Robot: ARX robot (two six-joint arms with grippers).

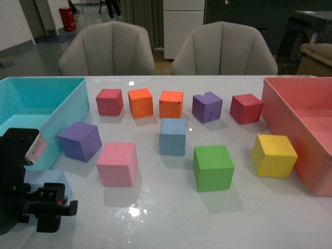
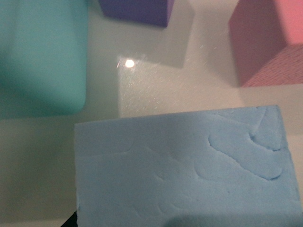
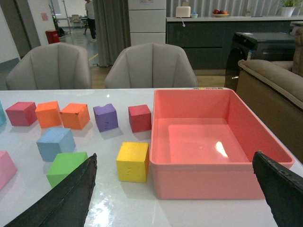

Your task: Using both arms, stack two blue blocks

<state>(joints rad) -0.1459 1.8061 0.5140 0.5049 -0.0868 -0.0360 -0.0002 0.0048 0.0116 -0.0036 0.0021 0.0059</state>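
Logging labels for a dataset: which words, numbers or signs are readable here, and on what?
No text is readable.
The pale tag on the left arm: too blurred to read.
The turquoise bin and the pink bin: no lettering seen.

Bare tabletop before blue block

Table w/ blue blocks, other cubes, turquoise bin, pink bin
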